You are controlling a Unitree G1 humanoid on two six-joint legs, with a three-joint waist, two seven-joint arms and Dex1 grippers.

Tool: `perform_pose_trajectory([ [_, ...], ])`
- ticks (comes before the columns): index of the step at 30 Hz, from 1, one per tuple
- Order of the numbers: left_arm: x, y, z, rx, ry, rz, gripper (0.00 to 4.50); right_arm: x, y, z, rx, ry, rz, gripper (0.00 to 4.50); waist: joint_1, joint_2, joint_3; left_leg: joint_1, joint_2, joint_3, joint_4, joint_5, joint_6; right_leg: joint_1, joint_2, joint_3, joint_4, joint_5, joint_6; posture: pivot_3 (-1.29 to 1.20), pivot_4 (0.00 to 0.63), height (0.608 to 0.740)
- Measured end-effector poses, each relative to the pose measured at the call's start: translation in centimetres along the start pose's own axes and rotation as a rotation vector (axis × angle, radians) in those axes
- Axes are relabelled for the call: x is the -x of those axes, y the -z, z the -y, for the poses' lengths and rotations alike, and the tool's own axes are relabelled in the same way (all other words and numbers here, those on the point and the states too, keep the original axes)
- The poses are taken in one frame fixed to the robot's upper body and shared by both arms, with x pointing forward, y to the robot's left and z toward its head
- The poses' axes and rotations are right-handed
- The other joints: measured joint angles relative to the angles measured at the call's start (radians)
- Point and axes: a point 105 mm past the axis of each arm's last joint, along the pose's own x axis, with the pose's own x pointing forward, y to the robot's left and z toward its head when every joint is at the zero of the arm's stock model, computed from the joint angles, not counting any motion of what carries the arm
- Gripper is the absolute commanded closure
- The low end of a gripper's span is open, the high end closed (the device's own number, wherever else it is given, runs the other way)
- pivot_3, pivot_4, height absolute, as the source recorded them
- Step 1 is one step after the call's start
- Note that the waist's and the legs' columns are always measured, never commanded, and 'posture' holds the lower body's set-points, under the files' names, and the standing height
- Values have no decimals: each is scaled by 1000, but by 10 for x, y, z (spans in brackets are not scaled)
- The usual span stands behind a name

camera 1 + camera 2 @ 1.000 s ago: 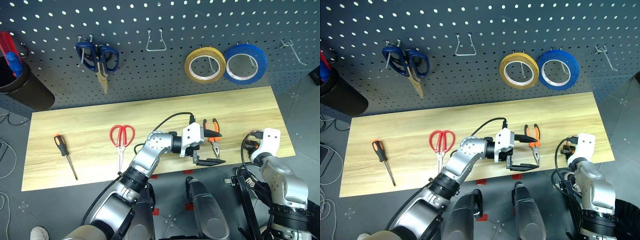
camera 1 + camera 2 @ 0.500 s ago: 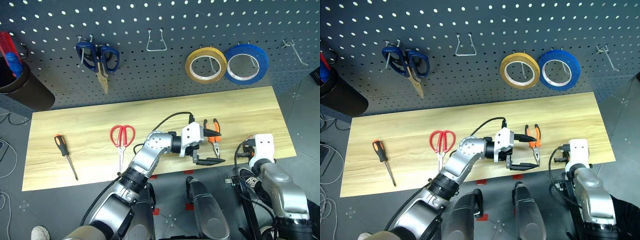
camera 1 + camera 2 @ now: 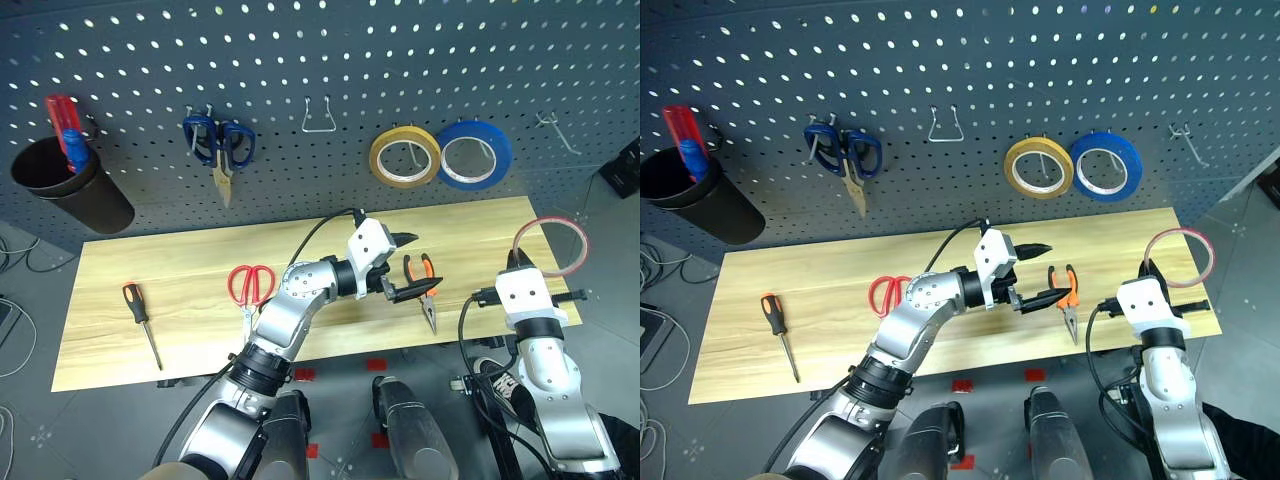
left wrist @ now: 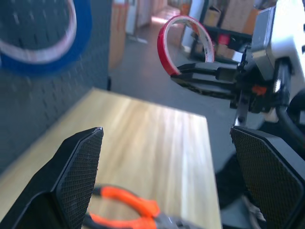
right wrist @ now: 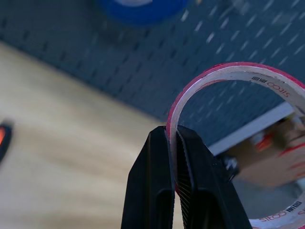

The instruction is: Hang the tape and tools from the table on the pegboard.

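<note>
- I have the red tape ring point(image 3: 551, 246) pinched by its lower rim in my right gripper point(image 5: 172, 143), jaws clamped together on the thin band; it is off the table point(image 3: 180, 270), out past the table's right end at about 3 o'clock of the scene
- The ring stands upright on edge, its open face turned toward the pegboard point(image 3: 330, 50); being round it has no real long axis, only the hole axis running toward the board
- My left gripper point(image 3: 408, 267) stands with fingers wide apart, holding nothing, well above the orange-and-black pliers point(image 3: 425, 291), which lie with handles toward 12 o'clock and nose toward 6
- I judge the step in hand is carrying the tape to a hook; the free hook point(image 3: 554, 130) at 1 o'clock, right of the blue roll point(image 3: 474, 154), looks the likely target
- Next move calls for raising the ring and threading its hole over the hook tip before letting go
- Red scissors point(image 3: 250, 287) and screwdriver point(image 3: 140, 315) lie on the table, not yet hung
</note>
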Motion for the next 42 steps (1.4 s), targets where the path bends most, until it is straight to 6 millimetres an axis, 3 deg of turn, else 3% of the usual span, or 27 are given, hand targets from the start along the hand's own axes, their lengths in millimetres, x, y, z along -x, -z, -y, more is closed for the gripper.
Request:
perform_pose_trajectory([
  [8, -30, -14, -10, -45, 29, 43, 0, -47, -14, 18, 33, 81, 137, 4489, 0, -2, -35, -1, -9, 0, 0, 1, 4, 1, -7, -1, 0, 0, 0, -105, 173, 740],
  [14, -38, -13, -12, -44, 41, 57, 0, -74, -19, 33, 40, 124, 182, 4489, -2, -1, -51, -2, -10, -1, 0, 2, 6, 1, -10, -3, 0, 0, 0, -109, 163, 740],
  [22, -51, -26, -18, -97, 76, 84, 0, -96, -17, 35, -35, 104, 189, 4489, -6, 0, -62, -4, -12, -2, 0, 3, 8, 1, -12, -5, 1, 1, 1, -104, 159, 740],
  [29, -51, -23, -17, -93, 90, 81, 0, -102, 1, 30, -236, 76, 93, 4489, -24, 1, -67, -4, -12, -3, 0, 3, 8, 2, -13, -6, 2, 1, 1, -94, 166, 740],
  [36, -48, -18, -16, -87, 85, 74, 0, -95, 26, 17, -390, 45, -37, 2384, -31, 7, -76, -4, -13, -3, 0, 3, 9, 2, -14, -7, 2, 1, 1, -85, 173, 740],
  [42, -48, -17, -16, -90, 85, 68, 0, -94, 28, 16, -415, 42, -55, 285, -31, 7, -78, -4, -13, -3, 1, 3, 10, 3, -14, -7, 3, 1, 1, -87, 182, 740],
])
